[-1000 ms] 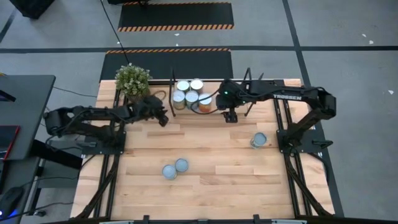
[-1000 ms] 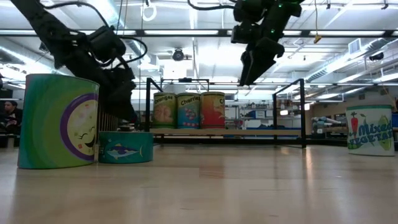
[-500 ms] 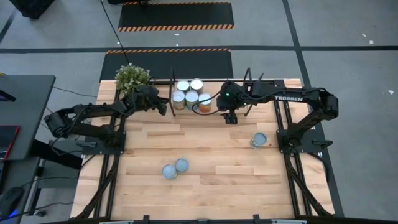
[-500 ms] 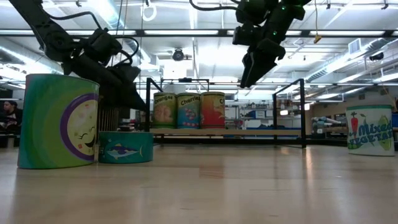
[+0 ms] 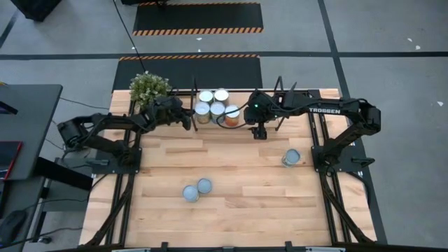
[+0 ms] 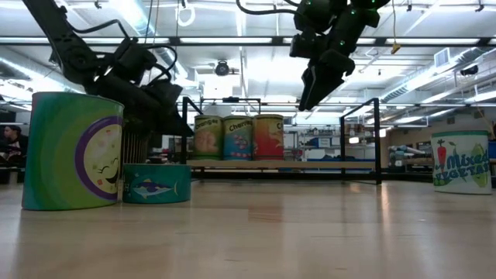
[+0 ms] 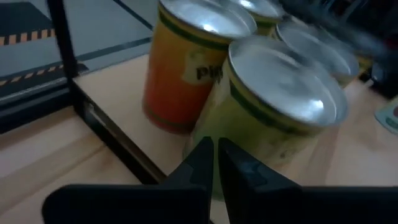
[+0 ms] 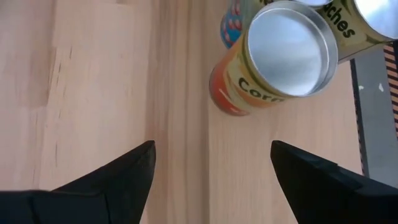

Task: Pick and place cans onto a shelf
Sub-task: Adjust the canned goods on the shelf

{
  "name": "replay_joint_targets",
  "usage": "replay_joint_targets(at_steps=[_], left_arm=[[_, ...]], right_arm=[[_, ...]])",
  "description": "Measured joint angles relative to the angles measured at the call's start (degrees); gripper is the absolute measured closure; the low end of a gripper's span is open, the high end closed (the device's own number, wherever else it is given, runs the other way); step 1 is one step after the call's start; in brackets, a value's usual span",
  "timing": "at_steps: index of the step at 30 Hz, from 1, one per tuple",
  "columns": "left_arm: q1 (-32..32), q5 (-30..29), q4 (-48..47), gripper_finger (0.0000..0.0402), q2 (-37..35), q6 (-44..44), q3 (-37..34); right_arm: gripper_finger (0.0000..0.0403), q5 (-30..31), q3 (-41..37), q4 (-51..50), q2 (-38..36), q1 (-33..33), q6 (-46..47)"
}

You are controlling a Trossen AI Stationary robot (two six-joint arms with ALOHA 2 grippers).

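Several cans stand on the shelf, a wooden board between black brackets at the table's far middle. My left gripper is shut, pointing nearly level at the shelf's left end, its tips by a yellow-green can with an orange can behind. My right gripper hangs open above the table, in front of an orange corn can. Two cans stand on the table near the front middle, one at the right. My left gripper's shut fingertips stand right in front of the lower side wall of the yellow-green can, coming level from the table's left. I cannot tell whether they touch it.
A potted plant stands at the far left corner, just behind my left arm. In the low view a tall green can and a flat teal tin stand close to the camera, and a vegetable can at the right.
My left gripper has gone toward the far edge and the shelf's left end, and has tipped up from slanting down to nearly level. My right gripper has kept still. The front cans on the shelf have moved slightly to the right.
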Motion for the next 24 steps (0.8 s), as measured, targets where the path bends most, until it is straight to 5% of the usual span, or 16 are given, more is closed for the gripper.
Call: replay_joint_targets(at_steps=[24], left_arm=[[-0.91, -0.60, -8.85, 0.0372, -6.37, 5.53, -0.11]], right_arm=[[0.0078, -0.92, -0.02, 7.61, 7.03, -5.53, -6.89]])
